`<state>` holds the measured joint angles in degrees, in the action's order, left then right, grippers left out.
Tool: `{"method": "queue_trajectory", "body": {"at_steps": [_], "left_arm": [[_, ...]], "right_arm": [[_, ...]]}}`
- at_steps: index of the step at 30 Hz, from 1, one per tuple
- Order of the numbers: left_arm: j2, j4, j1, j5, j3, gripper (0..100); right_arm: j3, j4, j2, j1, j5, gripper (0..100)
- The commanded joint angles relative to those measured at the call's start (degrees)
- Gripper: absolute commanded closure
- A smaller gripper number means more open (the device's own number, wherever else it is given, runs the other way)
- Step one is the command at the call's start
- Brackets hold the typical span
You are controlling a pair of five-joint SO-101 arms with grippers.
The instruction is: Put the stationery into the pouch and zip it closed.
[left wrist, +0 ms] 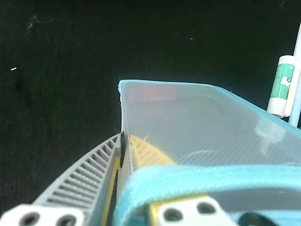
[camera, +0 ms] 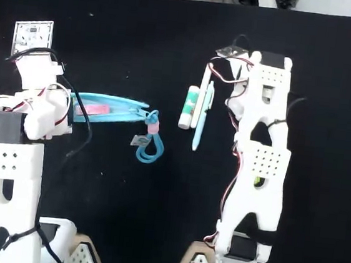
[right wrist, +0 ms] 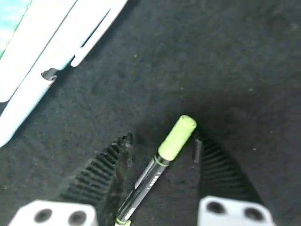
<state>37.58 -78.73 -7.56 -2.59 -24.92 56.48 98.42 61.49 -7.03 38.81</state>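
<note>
A teal mesh pouch (camera: 112,109) hangs over the black table with a pink item (camera: 93,107) inside it. My left gripper (left wrist: 120,150) is shut on the pouch's (left wrist: 197,127) near edge, and the pink item (left wrist: 150,92) shows through the mesh at the far end. A glue stick (camera: 189,106) and a light blue pen (camera: 202,115) lie side by side right of the pouch. My right gripper (right wrist: 162,139) is open, low over the table. A green-capped marker (right wrist: 176,134) lies between its fingers, untouched. A sliver of that marker (camera: 257,179) shows under the right arm (camera: 265,116).
A blue strap loop (camera: 150,146) with a pink bead and a small tag trails from the pouch's right end. The glue stick (left wrist: 282,84) is beyond the pouch in the left wrist view. The pen (right wrist: 56,47) lies just past the right gripper. Black cloth (camera: 123,214) covers the table.
</note>
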Motion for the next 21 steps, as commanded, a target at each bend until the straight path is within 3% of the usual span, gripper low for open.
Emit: {"method": "queue_trajectory", "body": {"at_steps": [1,3,9,16,21], "left_arm": [[-0.44,-0.09,1.27,-0.26,-3.12,97],[-0.44,-0.09,1.27,-0.26,-3.03,97],[-0.44,-0.09,1.27,-0.26,-3.03,97],[-0.44,0.0,1.27,-0.26,-3.03,97],[-0.44,0.0,1.27,-0.26,-3.12,97]], "right_arm": [[4.18,0.79,2.51,-1.67,0.35,90.2],[6.11,1.85,3.21,-1.67,0.0,99.2],[3.65,2.9,-2.95,-0.62,-4.13,98.8],[-19.82,2.46,-17.1,3.34,-3.96,98.8],[-32.04,-2.9,-24.04,1.85,-0.18,98.8]]}}
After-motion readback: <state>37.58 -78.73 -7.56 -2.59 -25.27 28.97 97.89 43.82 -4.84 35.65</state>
